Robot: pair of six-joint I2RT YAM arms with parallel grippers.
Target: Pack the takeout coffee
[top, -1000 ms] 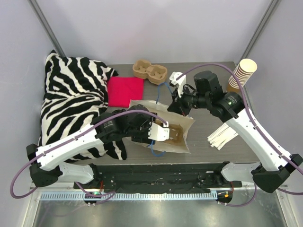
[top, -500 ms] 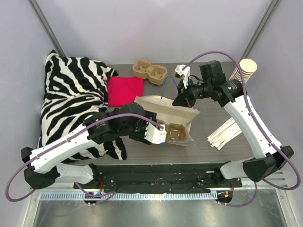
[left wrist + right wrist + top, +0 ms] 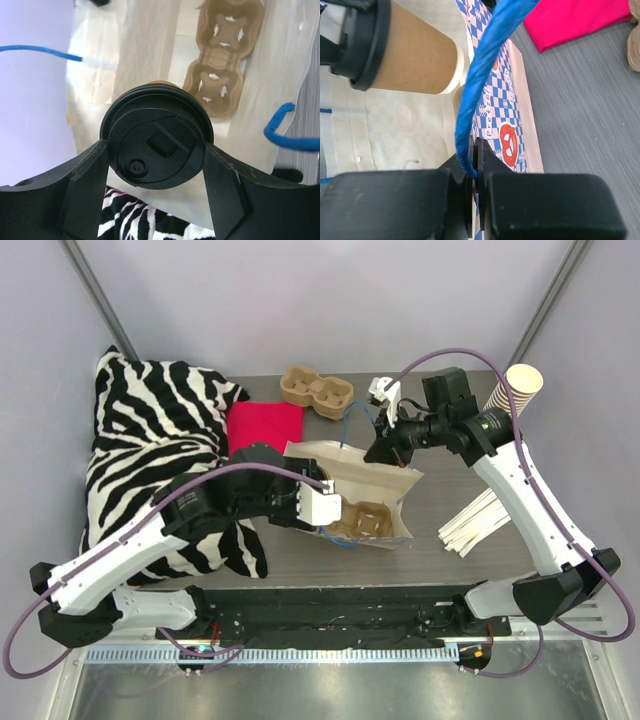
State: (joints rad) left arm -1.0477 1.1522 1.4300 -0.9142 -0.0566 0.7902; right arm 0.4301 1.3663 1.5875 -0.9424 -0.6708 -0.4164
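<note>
My left gripper [image 3: 322, 505] [image 3: 156, 172] is shut on the takeout coffee, a tan paper cup [image 3: 412, 55] with a round black lid [image 3: 156, 136]. It holds the cup on its side at the mouth of the paper bag [image 3: 372, 472]. A brown two-cup carrier [image 3: 222, 60] [image 3: 365, 520] lies inside the bag, beyond the cup. My right gripper [image 3: 380, 450] [image 3: 477, 165] is shut on the bag's rim and holds that side of the bag up. In the top view the left gripper mostly hides the cup.
A zebra-striped cushion [image 3: 150, 450] fills the left side, with a red cloth [image 3: 265, 432] beside it. An empty carrier [image 3: 317, 390] sits at the back. A stack of lidless cups [image 3: 512, 395] stands at the far right, with white sticks [image 3: 470, 525] below it.
My right gripper pulled the bag's rim a little back and to the right, then held still. My left gripper moved up and left a little with the cup.
</note>
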